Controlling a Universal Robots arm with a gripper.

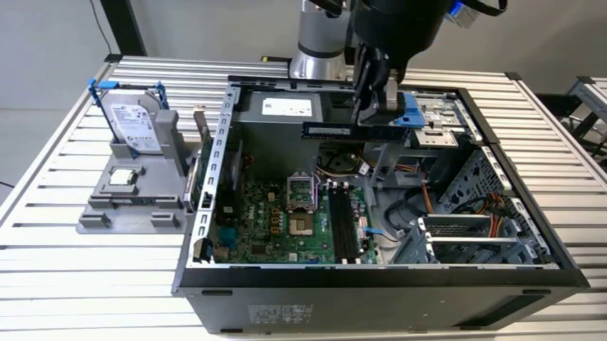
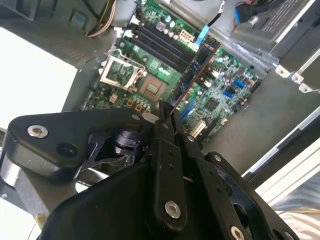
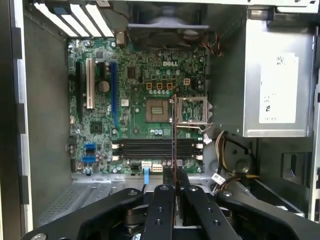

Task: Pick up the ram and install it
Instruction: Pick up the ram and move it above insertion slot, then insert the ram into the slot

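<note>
My gripper [image 1: 379, 117] hangs over the back of the open computer case [image 1: 379, 280] and is shut on the ram [image 1: 342, 131], a long dark stick held level above the motherboard [image 1: 275, 220]. In the second wrist view the ram [image 2: 194, 72] juts out from the gripper [image 2: 167, 114] over the green board. In the first wrist view the ram [image 3: 174, 135] is edge-on, a thin line rising from the gripper [image 3: 175, 176] and crossing the black memory slots [image 3: 150, 149]. Those slots [image 1: 342, 227] lie below and nearer the case front.
A silver hard drive with blue handles [image 1: 133, 124] stands on a grey holder at the exterior view's left, with a small square processor chip [image 1: 121, 177] in front of it. Inside the case are the open CPU socket [image 1: 301, 192], cables [image 1: 417, 206], a drive cage [image 1: 470, 238] and the power supply [image 3: 277, 95].
</note>
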